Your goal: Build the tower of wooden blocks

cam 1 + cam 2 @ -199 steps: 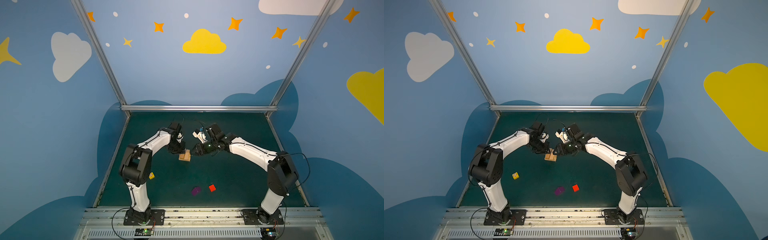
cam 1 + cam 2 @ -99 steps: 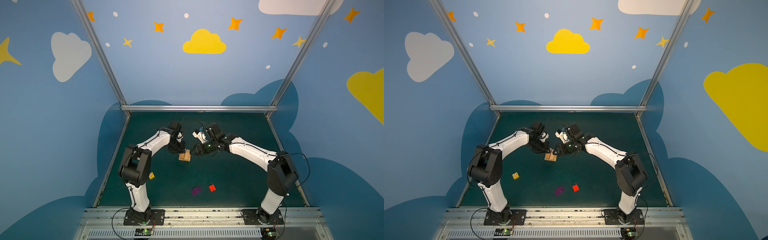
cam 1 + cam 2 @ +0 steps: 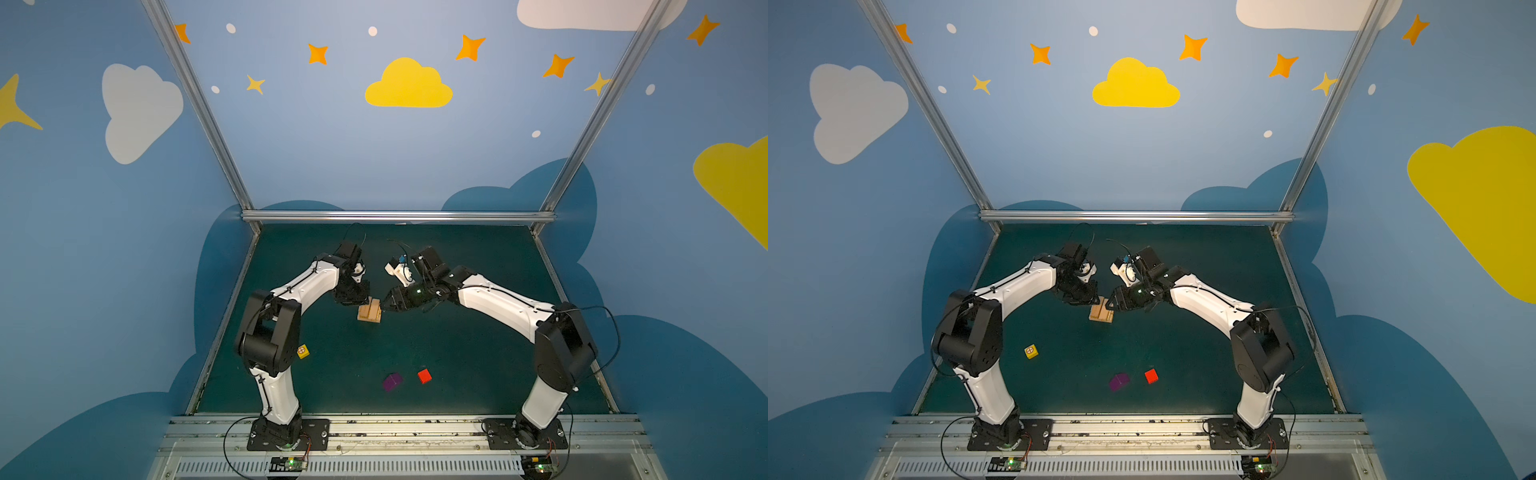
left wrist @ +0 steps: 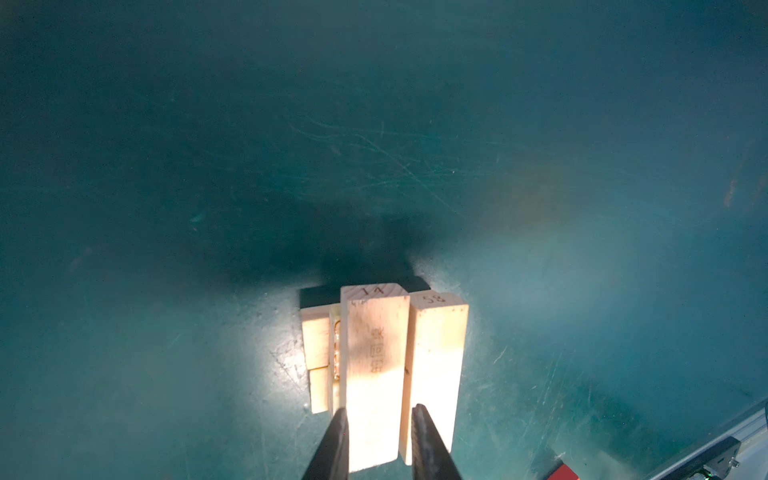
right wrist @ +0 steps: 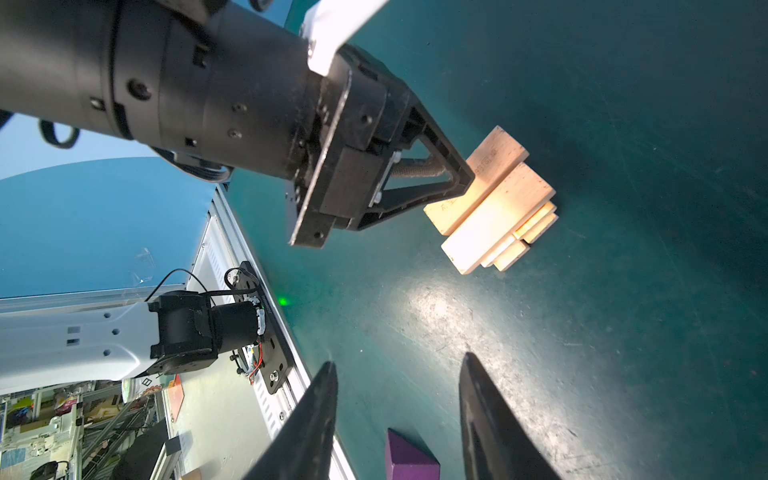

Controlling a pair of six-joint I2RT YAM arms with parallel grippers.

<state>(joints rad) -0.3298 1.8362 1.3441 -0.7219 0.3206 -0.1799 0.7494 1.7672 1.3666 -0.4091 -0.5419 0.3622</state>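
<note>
The tower point(image 3: 369, 311) stands near the middle of the worktop point(image 3: 457, 332), two plank layers high. The left hand point(image 4: 379, 411) is empty, just by an upper plank point(image 4: 376, 353); the right hand point(image 5: 398, 359) is apart and empty. The yellow cube point(image 3: 303, 351), purple cube point(image 3: 392, 382) and red cube point(image 3: 424, 376) lie loose nearer the front edge, not yet stacked.

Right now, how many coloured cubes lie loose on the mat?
3. The yellow cube lies on the mat at left; the purple cube and red cube lie near its front middle, apart. Others may be hidden.
</note>
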